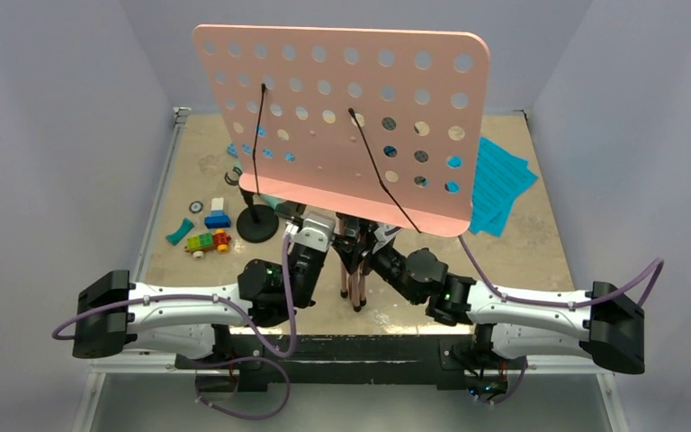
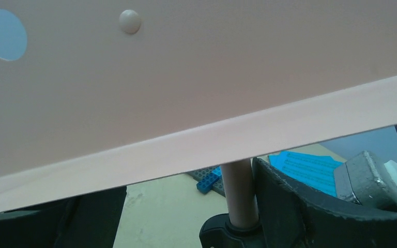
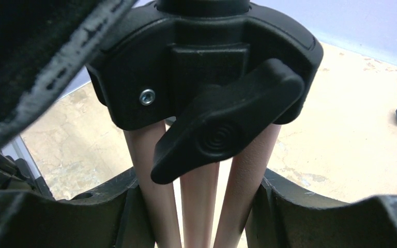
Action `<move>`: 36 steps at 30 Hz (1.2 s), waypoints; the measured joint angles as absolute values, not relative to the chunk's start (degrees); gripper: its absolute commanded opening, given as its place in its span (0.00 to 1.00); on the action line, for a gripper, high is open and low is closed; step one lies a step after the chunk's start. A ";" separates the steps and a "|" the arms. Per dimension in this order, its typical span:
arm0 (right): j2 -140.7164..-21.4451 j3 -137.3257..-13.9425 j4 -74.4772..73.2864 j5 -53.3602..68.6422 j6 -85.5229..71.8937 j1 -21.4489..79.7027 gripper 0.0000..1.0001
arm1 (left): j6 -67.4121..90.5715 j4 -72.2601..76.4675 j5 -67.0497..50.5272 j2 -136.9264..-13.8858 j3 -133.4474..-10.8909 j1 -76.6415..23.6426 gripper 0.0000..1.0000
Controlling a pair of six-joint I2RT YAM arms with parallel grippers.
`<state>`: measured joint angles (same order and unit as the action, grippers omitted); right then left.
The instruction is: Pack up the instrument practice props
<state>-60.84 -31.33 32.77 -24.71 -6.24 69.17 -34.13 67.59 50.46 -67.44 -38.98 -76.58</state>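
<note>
Centrally, the pink music stand [image 1: 324, 193] stands upright near the table's [image 1: 540, 252] near edge. The right end effector [image 3: 199, 222] pinches its folded legs. The left end effector [image 2: 186, 217] is spread around its pole. Cyan pages [image 1: 499, 184] lie far right.

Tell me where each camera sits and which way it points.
Top: high behind the robot, looking down on the table and pink music stand; the left arm and right arm reach in from below.
Left wrist: on the left arm, looking forward and down past the stand's board; the open left gripper frames its pole.
Right wrist: low, facing the stand's black hub; the right gripper flanks the folded legs.
Shared: all three show the stand; top and left wrist both show the blue sheets.
</note>
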 measured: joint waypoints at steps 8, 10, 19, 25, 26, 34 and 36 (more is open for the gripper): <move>-60.31 -31.24 32.25 -24.97 -5.67 69.76 0.00 | -21.41 54.04 49.80 -57.60 -34.96 -77.28 1.00; -59.92 -31.24 31.70 -25.02 -5.56 69.80 0.00 | -17.06 48.75 49.06 -54.33 -33.85 -77.47 1.00; -59.53 -31.24 30.79 -27.86 -6.94 69.73 0.00 | -2.24 28.36 47.55 -42.33 -30.02 -77.28 1.00; -58.72 -31.97 27.86 -27.73 -8.10 69.65 0.00 | 8.03 17.72 43.05 -34.22 -27.68 -77.30 1.00; -58.70 -32.69 26.26 -27.51 -8.60 69.41 0.00 | 9.65 16.62 42.54 -32.47 -26.94 -77.30 1.00; -58.22 -36.36 16.99 -24.49 -11.73 66.81 0.00 | 18.50 11.33 40.05 -16.95 -16.47 -77.28 1.00; -57.65 -36.36 15.62 -24.27 -12.62 66.54 0.00 | 19.77 11.18 39.31 -14.92 -14.20 -77.28 1.00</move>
<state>-57.65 -36.36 15.62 -24.27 -12.62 66.54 19.77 11.18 39.31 -14.92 -14.20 -77.28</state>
